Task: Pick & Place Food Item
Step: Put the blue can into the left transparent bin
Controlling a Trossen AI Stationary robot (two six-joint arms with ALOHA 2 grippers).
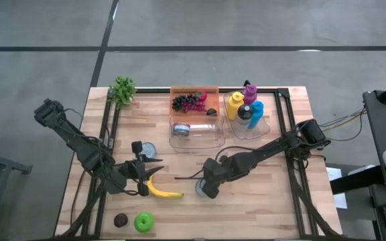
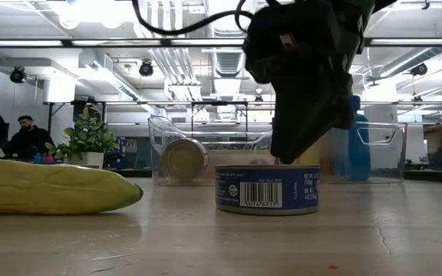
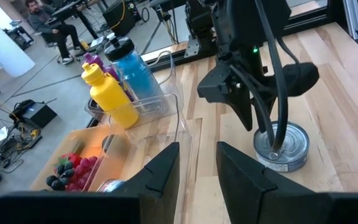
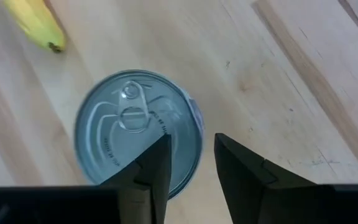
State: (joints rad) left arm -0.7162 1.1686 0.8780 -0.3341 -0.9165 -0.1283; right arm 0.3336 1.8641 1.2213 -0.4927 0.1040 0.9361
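Observation:
A flat tin can (image 4: 132, 130) with a pull-tab lid and a blue label (image 2: 267, 188) stands upright on the wooden table, near its middle (image 1: 199, 190). My right gripper (image 4: 191, 140) hangs over it, pointing down. Its fingers are slightly apart above the can's rim (image 2: 286, 157). A yellow banana (image 1: 164, 193) lies flat on the table to the can's left. My left gripper (image 1: 154, 169) is open, hovers over the banana's left end and points toward the can (image 3: 283, 147). My right gripper comes at the can's lid near its rim (image 4: 182, 124) from above, pointing down, with the can standing on the table. I cannot tell whether the fingertips touch the lid.
Along the far edge stand a clear bin (image 1: 194, 137) holding grapes (image 1: 189, 102) and a second can (image 1: 181, 129), a bin of coloured bottles (image 1: 246, 107), and a small plant (image 1: 122, 90). A green apple (image 1: 143, 221) and a dark round item (image 1: 120, 219) lie near the near edge.

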